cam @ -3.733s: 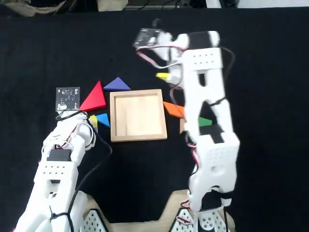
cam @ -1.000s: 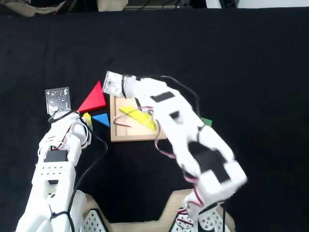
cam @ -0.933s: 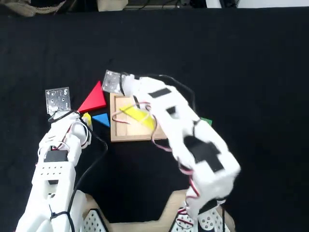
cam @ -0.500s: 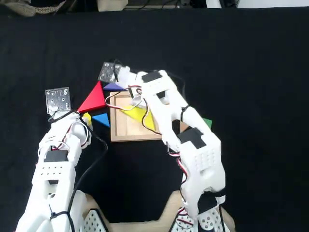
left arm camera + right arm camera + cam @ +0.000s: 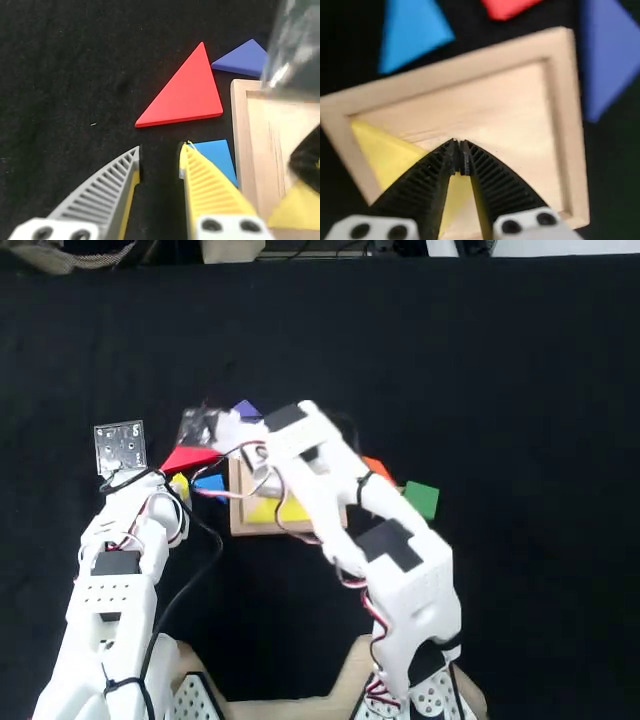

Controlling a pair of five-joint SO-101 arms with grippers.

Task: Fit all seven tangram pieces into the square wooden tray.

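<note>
Wooden and square, the tray (image 5: pixel 572 125) sat on the black cloth (image 5: pixel 500 360) with a yellow triangle (image 5: pixel 385 155) lying flat in one of its corners. We saw the right gripper (image 5: pixel 457 147) poised just above that piece, its fingers pressed tip to tip on nothing. Beside the tray we found the left gripper (image 5: pixel 160 150) low over the cloth, its jaws a little apart and empty, close to the light blue piece (image 5: pixel 215 155), with the red triangle (image 5: pixel 190 95) and dark blue triangle (image 5: pixel 245 57) beyond, while an orange piece (image 5: pixel 378 470) and a green square (image 5: pixel 422 500) lay on the tray's other side.
</note>
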